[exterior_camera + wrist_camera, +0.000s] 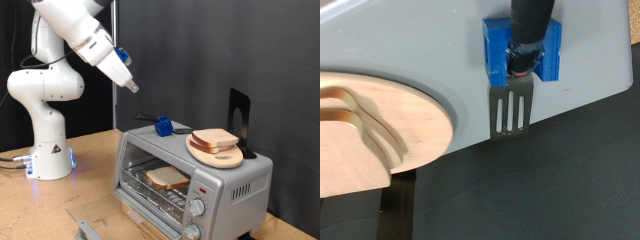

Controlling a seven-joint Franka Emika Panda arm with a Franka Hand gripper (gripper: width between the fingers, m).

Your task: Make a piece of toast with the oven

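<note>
I am seeing the gripper (131,86) hovering above the blue-holdered slotted metal spatula (510,112); jaws open.

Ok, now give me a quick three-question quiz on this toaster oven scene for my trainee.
1. True or false: the oven door is shut.
2. Where is the spatula? A) in the blue holder on the oven's top, B) between the fingers of the gripper, C) on the wooden plate.
3. Fill in: inside the oven, a slice of bread lies on the wire ____.

Key: 1 false, the door is open. 2 A. 3 rack.
</note>
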